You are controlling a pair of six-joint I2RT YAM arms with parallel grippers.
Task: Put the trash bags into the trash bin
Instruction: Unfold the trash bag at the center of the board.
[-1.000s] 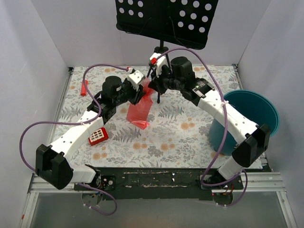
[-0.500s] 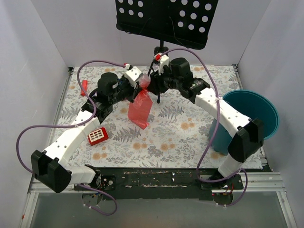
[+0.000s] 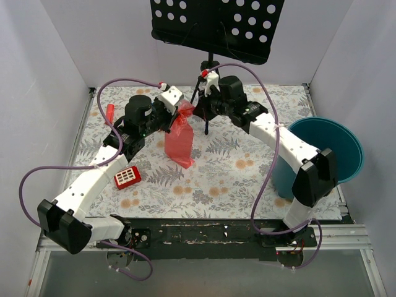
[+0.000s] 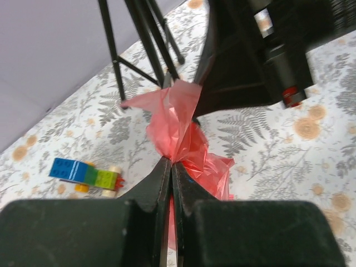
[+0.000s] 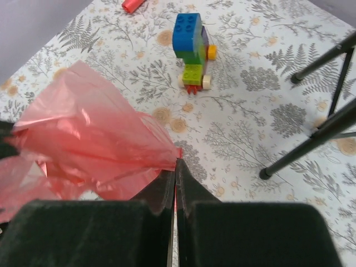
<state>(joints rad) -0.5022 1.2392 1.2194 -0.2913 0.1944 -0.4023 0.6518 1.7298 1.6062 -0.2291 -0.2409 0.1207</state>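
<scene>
A thin red-pink trash bag [image 3: 179, 140] hangs above the floral mat near the back middle, held up by its top edge between both arms. My left gripper [image 4: 171, 162] is shut on the bag's [image 4: 181, 125] film on one side. My right gripper [image 5: 176, 161] is shut on the bag's [image 5: 89, 136] other side. The two grippers [image 3: 178, 114] [image 3: 197, 111] sit close together over the bag's top. The teal-blue trash bin [image 3: 325, 154] lies tilted at the right edge, its opening facing up, apart from the bag.
A black music stand [image 3: 213, 25] rises at the back, its tripod legs [image 5: 311, 133] right behind the grippers. A red block with white squares [image 3: 127, 177] lies left of centre. A small red cylinder [image 3: 110, 111] sits far left. A toy of coloured bricks [image 5: 191, 50] lies behind the bag, off to its left.
The left arm has risen and drawn the bag's top upward and slightly left. The left jaws have closed on the film; the right jaws opened briefly and closed on it again.
</scene>
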